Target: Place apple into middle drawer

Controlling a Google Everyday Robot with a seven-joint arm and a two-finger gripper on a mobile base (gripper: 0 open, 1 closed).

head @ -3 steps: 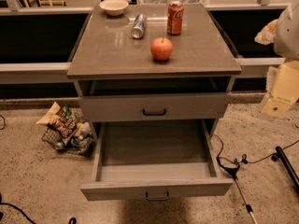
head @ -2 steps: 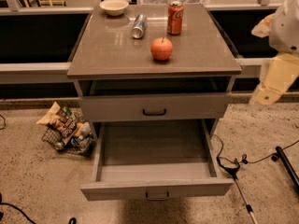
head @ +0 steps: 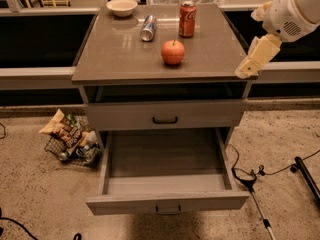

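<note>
The apple (head: 172,52), round and red-orange with a short stem, sits on the grey cabinet top (head: 120,54), right of its centre. The middle drawer (head: 165,156) is pulled out below, its flat grey floor bare, with a small bar handle on its front. My gripper (head: 248,69) hangs on the white arm at the cabinet top's right edge, to the right of the apple and apart from it. It holds nothing that I can see.
A red cola can (head: 187,19), a silver can (head: 148,28) on its side and a white bowl (head: 122,7) stand behind the apple. A closed drawer front with a black handle (head: 165,120) is above the open drawer. A wire basket of snack bags (head: 70,139) lies left on the floor, cables (head: 250,176) right.
My arm and gripper have moved to the left, from beside the cabinet to its top's right edge. The apple and the drawer have not moved.
</note>
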